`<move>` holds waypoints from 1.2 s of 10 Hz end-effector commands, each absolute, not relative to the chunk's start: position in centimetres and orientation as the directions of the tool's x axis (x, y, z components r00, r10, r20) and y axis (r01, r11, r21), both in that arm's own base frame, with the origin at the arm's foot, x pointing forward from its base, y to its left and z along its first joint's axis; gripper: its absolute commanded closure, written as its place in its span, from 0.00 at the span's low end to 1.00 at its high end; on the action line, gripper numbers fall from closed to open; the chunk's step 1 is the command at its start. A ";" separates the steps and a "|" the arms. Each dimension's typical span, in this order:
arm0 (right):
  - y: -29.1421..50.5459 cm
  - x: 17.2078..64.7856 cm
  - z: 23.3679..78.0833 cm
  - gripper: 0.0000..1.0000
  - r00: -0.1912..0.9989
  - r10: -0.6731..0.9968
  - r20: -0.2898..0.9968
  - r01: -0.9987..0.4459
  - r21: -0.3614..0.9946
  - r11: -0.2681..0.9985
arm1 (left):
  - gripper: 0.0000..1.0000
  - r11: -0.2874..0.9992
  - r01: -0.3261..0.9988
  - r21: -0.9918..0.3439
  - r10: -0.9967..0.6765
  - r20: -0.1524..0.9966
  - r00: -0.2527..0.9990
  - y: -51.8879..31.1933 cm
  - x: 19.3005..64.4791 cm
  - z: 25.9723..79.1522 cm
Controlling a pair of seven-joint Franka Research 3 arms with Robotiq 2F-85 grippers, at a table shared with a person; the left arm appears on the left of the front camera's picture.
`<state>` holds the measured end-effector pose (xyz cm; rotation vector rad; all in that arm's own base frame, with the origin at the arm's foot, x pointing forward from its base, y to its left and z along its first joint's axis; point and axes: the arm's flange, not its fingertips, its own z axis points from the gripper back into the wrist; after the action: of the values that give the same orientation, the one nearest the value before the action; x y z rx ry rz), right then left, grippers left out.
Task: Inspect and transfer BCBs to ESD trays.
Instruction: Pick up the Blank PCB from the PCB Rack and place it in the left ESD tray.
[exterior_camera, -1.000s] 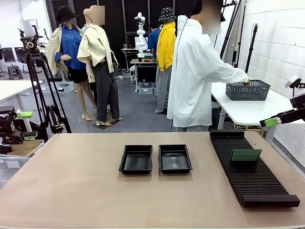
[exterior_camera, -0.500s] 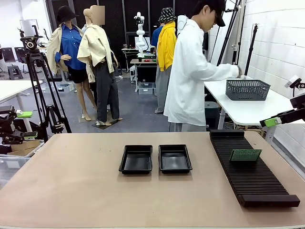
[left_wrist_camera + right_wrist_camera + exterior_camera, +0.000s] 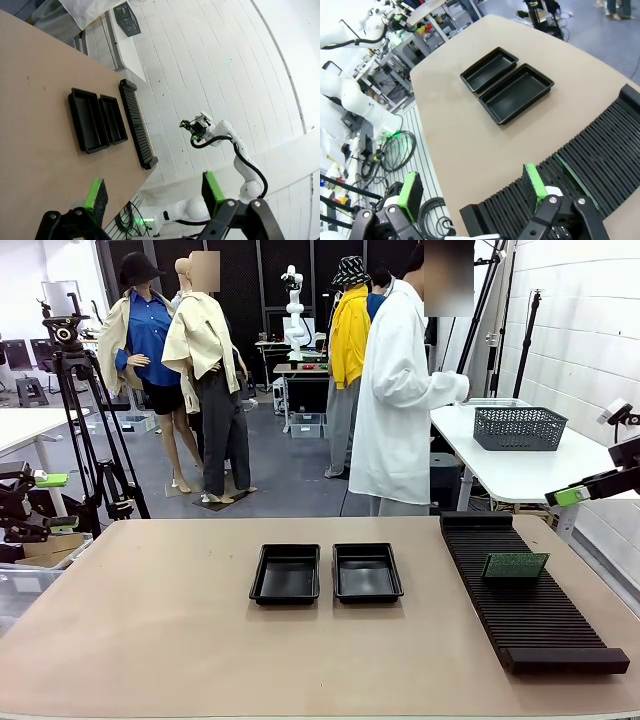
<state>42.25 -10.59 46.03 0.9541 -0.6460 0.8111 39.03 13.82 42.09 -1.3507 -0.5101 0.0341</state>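
left gripper [image 3: 154, 191]: jaws spread wide, nothing between the green pads [image 3: 95, 194]. It's parked off the left side of the table, with its camera looking across the tan tabletop [image 3: 35, 130]. right gripper [image 3: 471, 188]: same state, jaws fully apart with nothing in them. It hangs at the table's right side, and its camera looks down on the black slotted rack [image 3: 600, 150] with both trays beyond it. On the table, front view: the two ESD trays sit mid-table just beside each other, long sides facing. Left tray [image 3: 285, 578] and right tray [image 3: 367, 575] both show bare glossy black floors. The rack runs near-to-far along the table's right side, well apart from the trays. One BCB [image 3: 515, 565] stands on edge in the rack's slots, leaning back, in the far half of the rack. It's green with its flat face toward the robot, and neither gripper is touching it. From the right wrist camera that board reads as a thin green line across the ribs. I can't make out any detail on the board surface from here. Past the far edge, a person [image 3: 395, 410] in a long white coat stands turned toward a white side table [image 3: 520, 470], hands raised near a grey mesh basket [image 3: 519, 428] that sits on it. A camera tripod [image 3: 85, 410] stands on the floor at far left.
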 end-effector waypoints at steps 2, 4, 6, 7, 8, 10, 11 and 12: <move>-9.9 45.3 46.3 0.00 0.489 0.420 0.765 -0.863 0.355 0.358 | 0.00 0.216 0.255 -0.943 0.319 0.315 0.894 13.9 38.8 42.3; -8.7 46.8 46.6 0.00 0.405 0.571 0.714 -0.908 0.239 0.345 | 0.00 0.216 0.255 -0.943 0.319 0.315 0.894 13.9 38.8 42.3; -7.5 48.2 46.4 0.00 0.307 0.706 0.638 -0.948 0.143 0.283 | 0.00 0.216 0.255 -0.943 0.319 0.315 0.894 13.9 38.8 42.3; -6.9 48.5 46.0 0.00 0.263 0.769 0.583 -0.963 0.105 0.249 | 0.00 0.216 0.255 -0.943 0.319 0.315 0.894 13.9 38.8 42.3; -6.5 48.7 45.6 0.00 0.221 0.816 0.534 -0.973 0.069 0.219 | 0.00 0.216 0.255 -0.943 0.319 0.315 0.894 13.9 38.8 42.3; -5.7 49.0 44.9 0.00 0.165 0.884 0.438 -0.984 0.007 0.180 | 0.00 0.216 0.255 -0.943 0.319 0.315 0.894 13.9 38.8 42.3; -5.1 49.1 44.5 0.00 0.114 0.914 0.389 -0.991 -0.018 0.132 | 0.00 0.216 0.255 -0.943 0.319 0.315 0.894 13.9 38.8 42.3; -4.6 49.3 44.3 0.00 0.079 0.932 0.354 -0.995 -0.034 0.097 | 0.00 0.216 0.255 -0.943 0.319 0.315 0.894 13.9 38.8 42.3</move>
<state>49.45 -5.24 45.29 0.2962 -0.3250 1.4134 39.03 13.82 42.07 -1.3509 -0.5095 0.0343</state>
